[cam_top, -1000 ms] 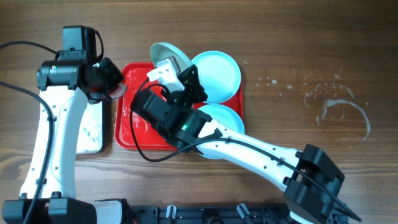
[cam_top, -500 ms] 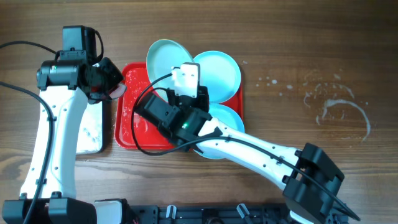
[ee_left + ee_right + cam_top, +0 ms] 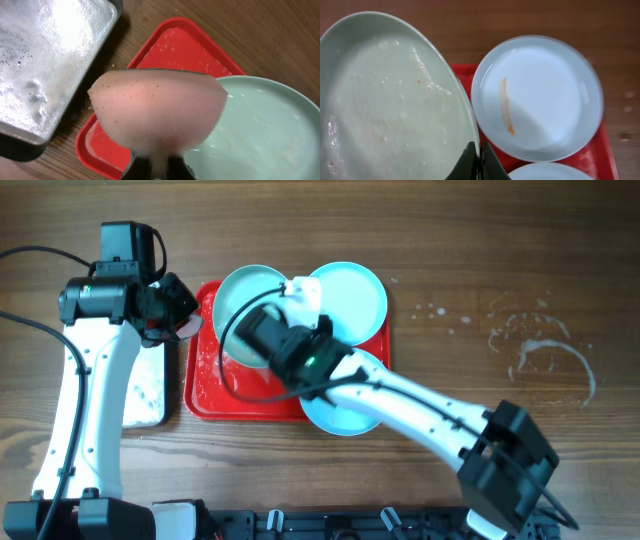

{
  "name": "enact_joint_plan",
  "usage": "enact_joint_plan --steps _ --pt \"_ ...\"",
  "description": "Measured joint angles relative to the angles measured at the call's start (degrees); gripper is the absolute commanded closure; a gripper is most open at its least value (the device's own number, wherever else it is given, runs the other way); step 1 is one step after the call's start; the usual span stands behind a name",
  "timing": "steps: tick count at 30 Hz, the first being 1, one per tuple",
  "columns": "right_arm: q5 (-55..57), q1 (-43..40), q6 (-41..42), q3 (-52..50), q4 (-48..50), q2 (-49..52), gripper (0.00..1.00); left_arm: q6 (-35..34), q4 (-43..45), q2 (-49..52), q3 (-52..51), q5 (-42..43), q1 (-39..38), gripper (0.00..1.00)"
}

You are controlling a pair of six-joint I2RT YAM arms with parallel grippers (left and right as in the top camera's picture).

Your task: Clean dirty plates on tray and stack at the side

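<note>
The right gripper (image 3: 479, 154) is closed on the rim of the held plate (image 3: 390, 100). The rim is pinched between the two dark fingers (image 3: 469, 164), and the plate spreads away from them to the upper left in the right wrist view. The face of this plate is coated with a thin film of white foam. From overhead, the held plate (image 3: 248, 315) is seen over the upper left part of the red tray (image 3: 215, 398), with the right gripper (image 3: 298, 302) at its right edge. It is raised above the tray.

Just beside it, at the tray's upper right, the smeared plate (image 3: 537, 95) lies flat and is marked by a thin orange-brown streak. The third plate (image 3: 345, 408) is placed at the tray's lower right corner, overhanging its edge and partly covered by the right arm.

The left gripper (image 3: 155, 169) is clamped on a pink sponge (image 3: 157, 107), which bulges above the fingers. The sponge is held over the tray's left corner, close to the held plate's rim; contact between them cannot be made out. A foam-covered metal tray (image 3: 45, 65) is set on the wooden table (image 3: 480, 250), left of the red tray.
</note>
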Motion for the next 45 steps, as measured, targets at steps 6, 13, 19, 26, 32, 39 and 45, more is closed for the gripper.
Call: enact_joint_plan --steps 6,13,19,26,32,39,45 --pt "-15.0 -7.6 -1.0 0.0 2.1 3.7 0.96 0.0 -2.4 0.2 0.0 0.3 0.0 0.96" --pt "-17.0 -6.5 0.1 0.0 6.0 11.8 0.96 0.0 -0.6 0.5 -6.3 3.5 0.0 0.96" --pt "-17.2 -6.5 0.6 0.0 8.1 14.2 0.95 -0.5 7.9 0.9 -14.3 6.0 -4.7 0.96" --pt "-17.5 -6.8 1.2 0.0 8.2 14.2 0.96 -5.3 21.3 1.3 -24.8 3.5 -11.1 0.96" --pt "-17.9 -6.8 1.2 0.0 8.2 14.2 0.96 -8.6 31.9 2.4 -30.3 0.9 -13.7 0.96" --pt "-18.1 -6.8 1.2 0.0 8.1 14.3 0.96 -13.0 34.2 9.2 -31.1 -2.4 -15.8 0.96" --pt "-18.8 -7.0 1.0 0.0 8.4 15.0 0.96 -13.6 33.9 11.3 -29.5 -4.9 -15.9 0.96"
